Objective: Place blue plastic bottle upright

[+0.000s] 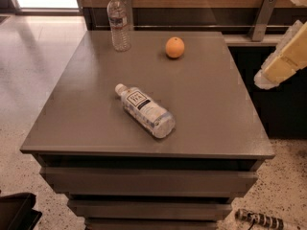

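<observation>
The blue plastic bottle (145, 109) lies on its side near the middle of the grey table (206, 99). It is stout and clear bluish, with a white cap pointing to the back left and a white label with a dark patch. Its base points to the front right. My gripper (279, 60), cream and white, reaches in from the right edge of the view. It is beyond the table's right side, well apart from the bottle and holding nothing that I can see.
A slimmer ribbed clear bottle (118, 23) stands upright at the table's back left. An orange (175, 47) sits at the back middle. A wooden wall with a metal bracket (263, 17) runs behind. A dark object (17, 212) is on the floor at the front left.
</observation>
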Tool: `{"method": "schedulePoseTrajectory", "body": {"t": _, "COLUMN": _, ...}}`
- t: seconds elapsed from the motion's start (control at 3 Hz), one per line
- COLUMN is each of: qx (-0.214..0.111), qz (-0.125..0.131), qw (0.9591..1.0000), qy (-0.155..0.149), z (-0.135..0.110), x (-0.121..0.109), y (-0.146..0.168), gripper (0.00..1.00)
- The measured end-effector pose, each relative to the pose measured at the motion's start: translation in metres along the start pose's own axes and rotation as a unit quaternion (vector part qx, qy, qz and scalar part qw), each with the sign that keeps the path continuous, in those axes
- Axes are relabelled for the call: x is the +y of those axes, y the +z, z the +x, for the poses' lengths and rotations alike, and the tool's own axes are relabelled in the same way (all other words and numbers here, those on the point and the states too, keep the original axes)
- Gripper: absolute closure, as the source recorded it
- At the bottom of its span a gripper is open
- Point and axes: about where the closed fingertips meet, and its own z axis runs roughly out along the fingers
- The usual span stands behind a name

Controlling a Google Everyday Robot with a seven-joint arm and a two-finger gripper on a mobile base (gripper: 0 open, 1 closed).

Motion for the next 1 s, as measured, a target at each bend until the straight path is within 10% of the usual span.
{"method": "schedulePoseTrajectory", "body": {"t": 0.67, "qx": 0.022, "qz": -0.035, "qw": 0.9955, "qy": 0.085, "z": -0.041, "x": 0.002, "y": 0.048, "gripper": 0.00}}
{"method": "schedulePoseTrajectory", "body": {"t": 1.0, "qx": 0.082, "qz": -0.031, "qw": 0.9906, "qy": 0.105, "z": -0.053, "x": 0.017, "y": 0.077, "gripper": 0.00}}
